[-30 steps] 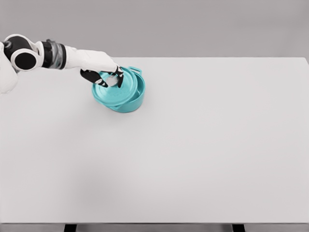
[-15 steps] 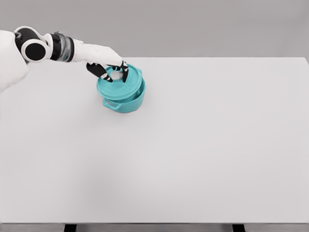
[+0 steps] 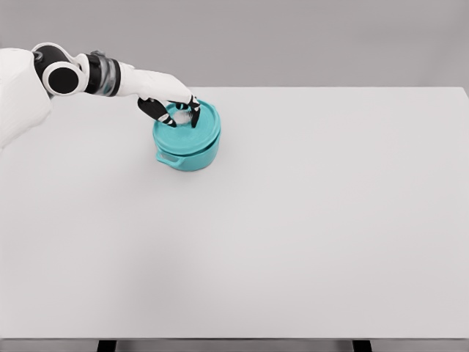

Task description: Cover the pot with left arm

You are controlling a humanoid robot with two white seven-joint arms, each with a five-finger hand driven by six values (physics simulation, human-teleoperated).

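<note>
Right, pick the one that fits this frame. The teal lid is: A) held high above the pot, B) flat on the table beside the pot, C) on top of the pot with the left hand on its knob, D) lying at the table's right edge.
C: the teal lid sits on the pot, and the left hand curls around its knob.

A wide white table (image 3: 308,235) fills most of the view, its surface smooth and evenly lit. Behind its far edge stands a plain grey wall (image 3: 293,37). Under the near edge, two dark table legs (image 3: 106,345) show.
</note>
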